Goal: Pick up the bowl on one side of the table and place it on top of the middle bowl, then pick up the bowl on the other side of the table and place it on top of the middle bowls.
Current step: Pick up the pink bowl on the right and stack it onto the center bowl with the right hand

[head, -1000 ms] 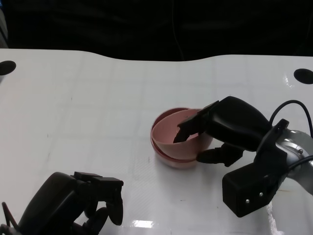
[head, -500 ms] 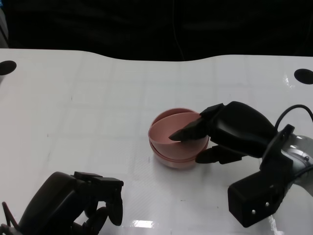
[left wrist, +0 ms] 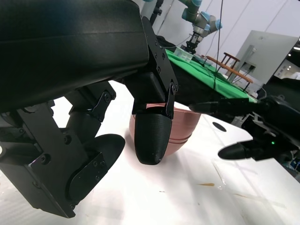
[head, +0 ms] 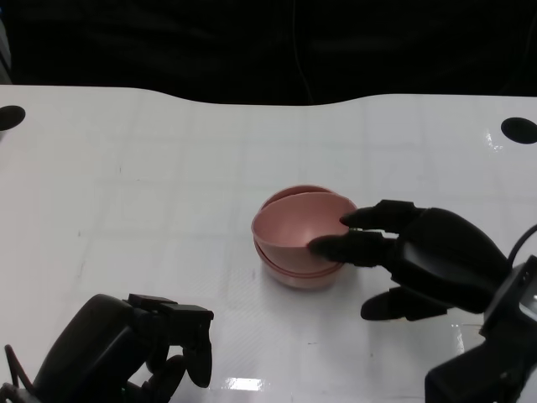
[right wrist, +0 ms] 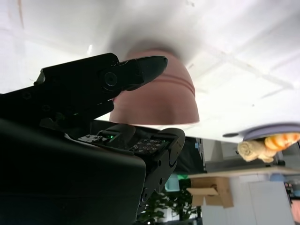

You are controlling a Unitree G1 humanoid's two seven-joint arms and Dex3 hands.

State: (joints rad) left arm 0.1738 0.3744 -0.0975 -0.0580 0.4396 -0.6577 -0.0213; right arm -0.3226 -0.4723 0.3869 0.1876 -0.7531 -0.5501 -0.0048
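Note:
A stack of pink bowls (head: 298, 235) stands at the middle of the white table (head: 151, 185); the top bowl sits nested, slightly tilted. My right hand (head: 419, 260) is just right of the stack with its fingers spread, fingertips (head: 327, 247) reaching over the near rim, and it holds nothing. The right wrist view shows the stack (right wrist: 159, 98) beyond the fingers (right wrist: 140, 70). My left hand (head: 134, 348) rests at the near left edge, fingers curled in and empty. In the left wrist view the bowls (left wrist: 183, 126) lie behind its fingers (left wrist: 152, 138).
Two black round holes mark the table's far corners, one left (head: 10, 116) and one right (head: 518, 129). A dark gap runs beyond the far edge. The left wrist view shows a green surface (left wrist: 206, 70) and furniture past the table.
My right hand has let go of the top bowl and drawn back to the right and toward me. The bowl has settled from a steep tilt into the stack. The left hand is still.

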